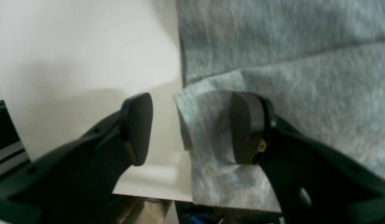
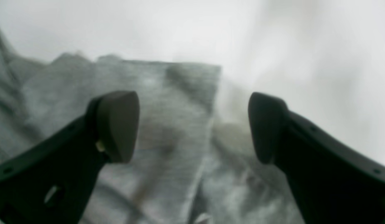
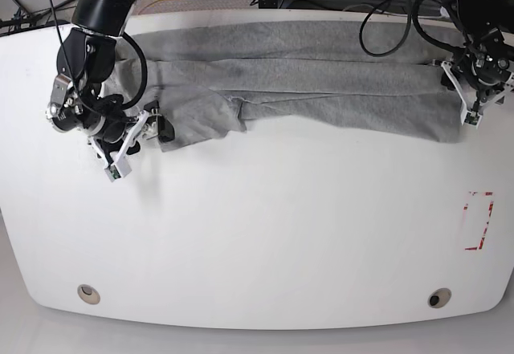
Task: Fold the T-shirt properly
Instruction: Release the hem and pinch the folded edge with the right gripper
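The T-shirt (image 3: 305, 81) lies as a long band across the far side of the table (image 3: 257, 233), one end at each arm (both near), and the left gripper (image 1: 192, 127) and right gripper (image 2: 192, 124) stand open at these ends.

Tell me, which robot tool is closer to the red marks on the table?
The left tool. It sits at the T-shirt's end, straight up the table from the red marks. The right tool is far across the table at the shirt's other end.
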{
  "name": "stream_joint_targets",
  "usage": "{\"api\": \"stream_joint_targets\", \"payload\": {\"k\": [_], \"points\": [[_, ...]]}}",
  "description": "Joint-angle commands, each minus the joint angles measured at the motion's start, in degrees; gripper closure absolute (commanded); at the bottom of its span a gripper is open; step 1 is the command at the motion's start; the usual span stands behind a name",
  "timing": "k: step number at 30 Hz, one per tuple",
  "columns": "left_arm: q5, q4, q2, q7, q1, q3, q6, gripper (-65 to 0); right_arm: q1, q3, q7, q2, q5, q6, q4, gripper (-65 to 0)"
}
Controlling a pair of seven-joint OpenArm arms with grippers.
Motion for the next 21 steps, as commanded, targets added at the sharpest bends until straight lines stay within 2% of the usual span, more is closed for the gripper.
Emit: {"api": "stream_joint_targets", "payload": {"k": [1,9,13,17,19,21], "points": [[-0.1,1.7,-0.9,-0.6,0.9,-0.2,0.1,-36.7,2.6,0.3,1.0,0.8,-1.2,-0.2,-2.3,-52.5],[-0.1,3.0,-0.8,-0.6,2.7,-0.2,-0.1,-36.7,5.3,-0.2,0.8,0.4,-2.8,-0.8,-7.6,-52.5],[-0.2,3.0,-0.8,-0.6,3.5,-0.3,-0.1,-36.7,4.9,-4.5,1.1,0.4,-2.7,-0.8,-8.7,-52.5],[-0.1,3.8,-0.6,-0.6,4.0,-0.3,-0.1,-36.7,3.9,-4.5,1.1,-0.8,-2.6,-0.8,-8.5,-52.3],[-0.2,3.8,-0.6,-0.6,4.7,-0.2,-0.1,-36.7,3.6,-4.5,1.1,-1.2,-2.6,-0.8,-8.3,-50.4],[-0.2,3.8,-0.6,-0.6,4.7,-0.2,-0.1,-36.7,3.5,-4.5,1.1,-1.6,-2.6,-0.7,-8.3,-44.2]]}}
